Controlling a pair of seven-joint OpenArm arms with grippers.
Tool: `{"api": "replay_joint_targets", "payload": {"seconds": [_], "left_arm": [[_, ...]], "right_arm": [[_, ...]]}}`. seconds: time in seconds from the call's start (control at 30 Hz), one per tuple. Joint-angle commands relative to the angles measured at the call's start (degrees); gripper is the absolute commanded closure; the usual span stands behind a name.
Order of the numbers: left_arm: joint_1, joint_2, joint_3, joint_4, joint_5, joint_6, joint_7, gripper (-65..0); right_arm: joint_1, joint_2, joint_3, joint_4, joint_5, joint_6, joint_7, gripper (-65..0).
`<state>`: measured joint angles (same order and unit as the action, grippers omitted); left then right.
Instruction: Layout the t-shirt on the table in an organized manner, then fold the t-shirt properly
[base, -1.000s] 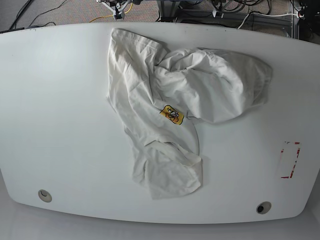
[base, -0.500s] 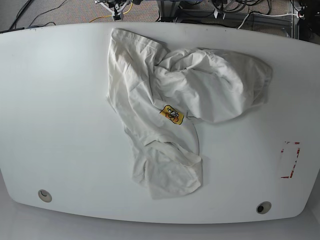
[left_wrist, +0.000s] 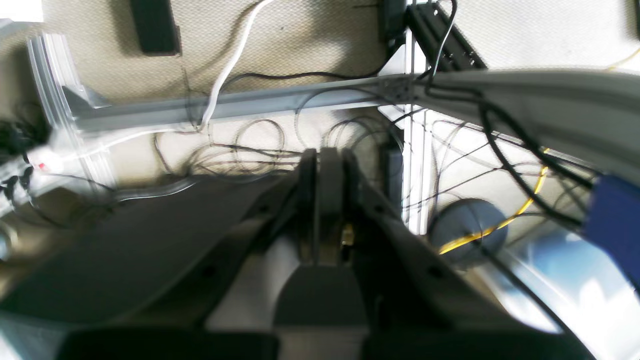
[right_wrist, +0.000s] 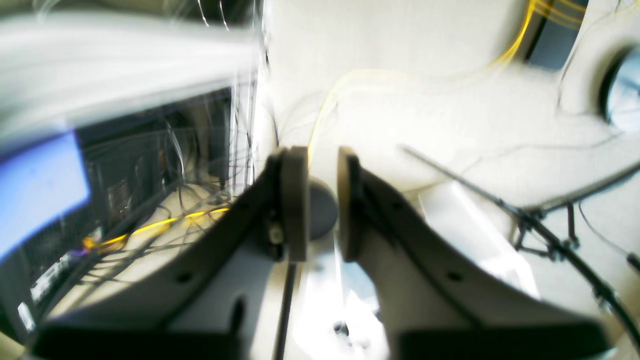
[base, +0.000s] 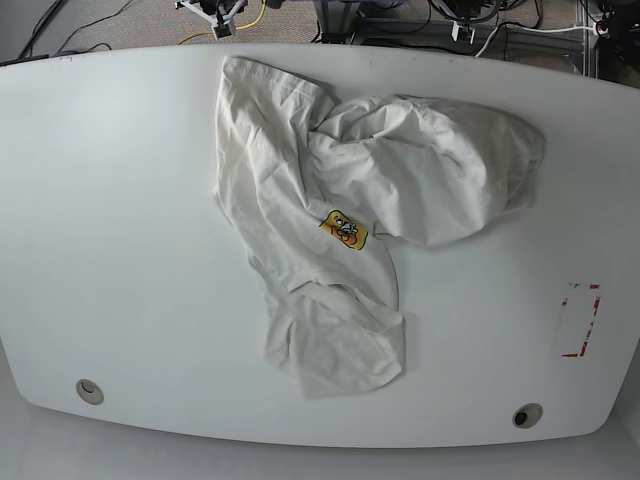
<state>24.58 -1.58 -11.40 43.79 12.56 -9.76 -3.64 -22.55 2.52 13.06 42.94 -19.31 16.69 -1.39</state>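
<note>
Right then, the t-shirt (base: 350, 230) lay in a crumpled heap on the white bench (base: 120, 250). It had not been spread out flat. One long part ran from the far edge of the bench down toward the near edge. A puffy, bunched part sat beside it, on the side toward the red mark (base: 579, 320). A small yellow patch (base: 344, 230) showed near the middle of the t-shirt, where the two parts met. One small round hole (base: 89, 391) sat near the front edge, well apart from the t-shirt, and another hole (base: 526, 415) sat near the front edge too, below the red mark.

Neither arm was over the bench. The left gripper (left_wrist: 327, 165) had its jaws pressed shut with nothing between them, and it hung over a floor full of wires (left_wrist: 260, 145). The right gripper (right_wrist: 317, 170) had its jaws a little apart, holding nothing, and that view was blurry.
</note>
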Motion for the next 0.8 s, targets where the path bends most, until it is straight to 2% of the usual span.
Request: {"api": "replay_joint_targets", "payload": {"seconds": [0.0,0.1,0.57,0.77], "left_arm": [[-0.53,-0.22,0.01,0.56,-0.47,-0.13,-2.65,-0.8],[-0.62,-0.22,-0.07,0.3,-0.47,-0.13,-2.65,-0.8],[-0.45,-0.22,-0.16,0.3,-0.64,-0.13,-2.82,-0.7],[1.05,-0.66,-0.25,0.39,-0.64,-0.13,-4.14,-0.7]], "right_arm": [[0.26,-0.28,-0.09,0.53,0.81,0.59,2.84,-4.6],[0.35,-0.28,-0.09,0.53,0.81,0.59,2.84,-2.4],[-0.27,-0.28,-0.09,0.8,0.81,0.59,2.93,-2.4],[-2.47,-0.28,0.0,0.89,0.81,0.5,6.79,-2.5]]}}
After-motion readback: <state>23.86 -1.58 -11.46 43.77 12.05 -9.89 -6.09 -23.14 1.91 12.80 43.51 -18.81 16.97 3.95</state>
